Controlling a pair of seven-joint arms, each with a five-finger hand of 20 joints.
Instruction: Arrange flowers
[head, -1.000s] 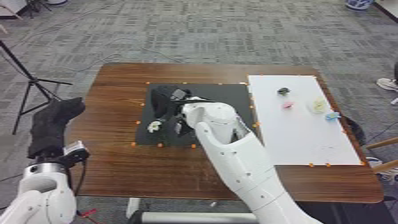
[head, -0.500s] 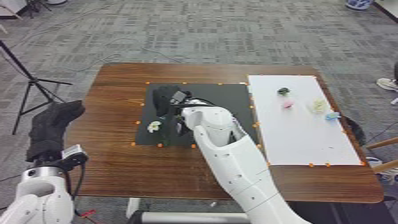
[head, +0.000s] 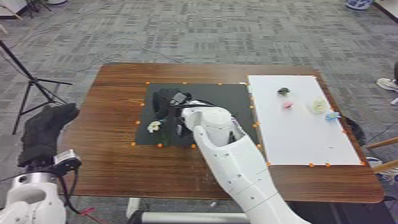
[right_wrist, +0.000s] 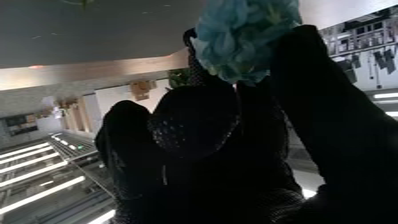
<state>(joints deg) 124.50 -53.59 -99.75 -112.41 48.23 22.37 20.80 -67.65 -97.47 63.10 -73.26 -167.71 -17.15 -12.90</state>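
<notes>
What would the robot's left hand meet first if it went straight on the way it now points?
Probably nothing, as far as the head view shows: the left hand points forward alongside the table's left edge, though it might graze that; depth is unclear.

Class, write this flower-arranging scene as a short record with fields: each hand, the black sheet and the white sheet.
Right hand: over the black rectangular sheet, fingers and thumb around a pale-blue ruffled flower
Left hand: left of the brown wooden table, holding nothing
Black sheet: small white flower near its left edge
White sheet: dark green piece, small pink flower, cream flower, light-blue flower
</notes>
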